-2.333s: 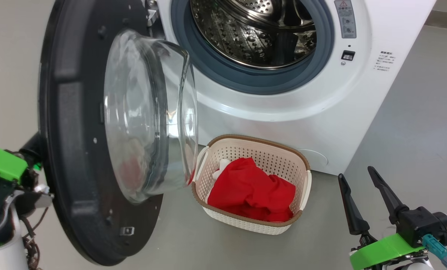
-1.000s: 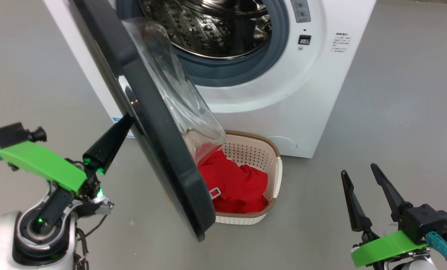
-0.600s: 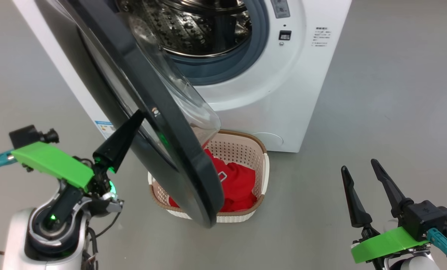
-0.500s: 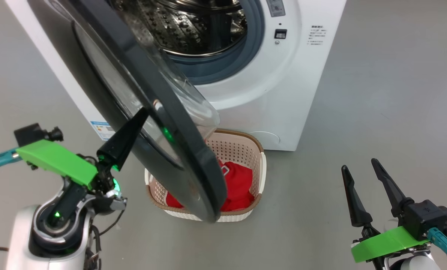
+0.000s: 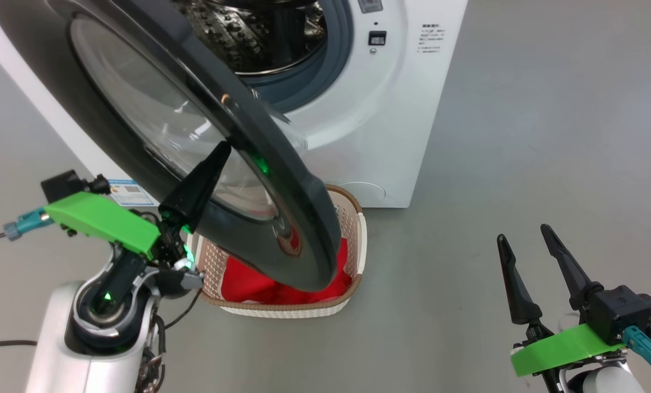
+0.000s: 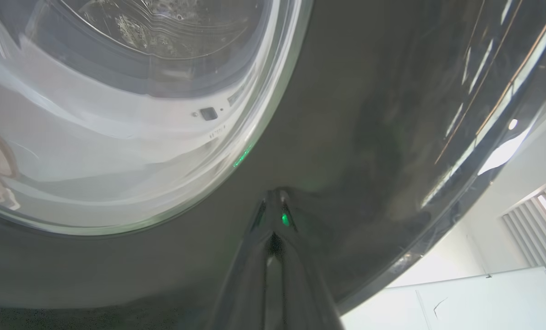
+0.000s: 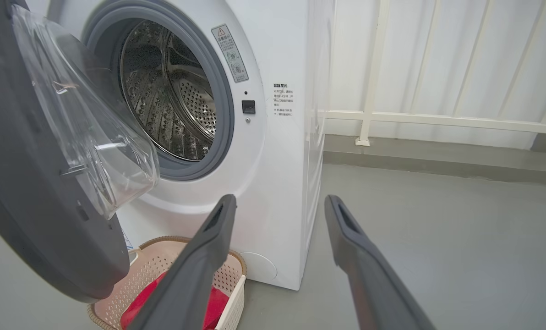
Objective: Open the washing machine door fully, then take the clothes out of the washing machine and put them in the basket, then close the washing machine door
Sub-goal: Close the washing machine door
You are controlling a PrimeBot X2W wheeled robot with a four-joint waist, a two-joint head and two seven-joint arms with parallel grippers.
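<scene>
At 9 o'clock in the head view, my left hand [image 5: 223,148], closed tight, presses the outer face of the half-open washing machine door [image 5: 303,218]. The basket [image 5: 358,240] with the clothes [image 5: 243,286] sits at 6 o'clock before the washing machine [image 5: 391,109]. My right hand [image 5: 522,233] hangs at 4 o'clock, spread wide, empty. Left wrist view: my fingertips [image 6: 248,279] touch the door's black rim. Right wrist view: basket at 7 o'clock.
</scene>
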